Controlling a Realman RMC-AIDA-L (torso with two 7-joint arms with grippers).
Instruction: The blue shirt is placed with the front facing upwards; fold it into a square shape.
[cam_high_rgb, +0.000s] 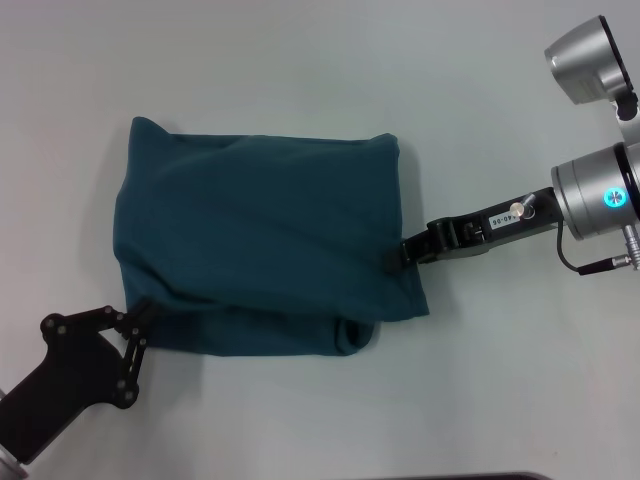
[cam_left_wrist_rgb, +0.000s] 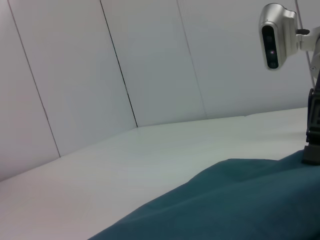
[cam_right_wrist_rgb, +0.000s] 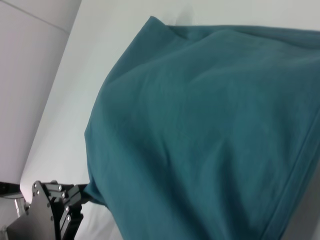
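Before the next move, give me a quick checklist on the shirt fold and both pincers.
1. Dark teal-blue cotton shirt folded into a compact, roughly square bundle: ok.
2. Lettering hidden, plain side up: ok.
3. Near edge tidy: not ok, a fold bulges at the near right corner.
4. Left pincer at near left corner: ok; grip cannot tell.
5. Right pincer at right edge: ok; grip cannot tell.
6. White table around shirt: ok.

The blue shirt (cam_high_rgb: 260, 240) lies folded with plain cloth up, so its chest letters and neck label are hidden. The left gripper (cam_high_rgb: 140, 318), at its 8 o'clock corner, has fingertips lost at the cloth's edge, and its arm runs off the frame. The right gripper (cam_high_rgb: 395, 260), at 3 o'clock, has a fingertip visible on top of the cloth.
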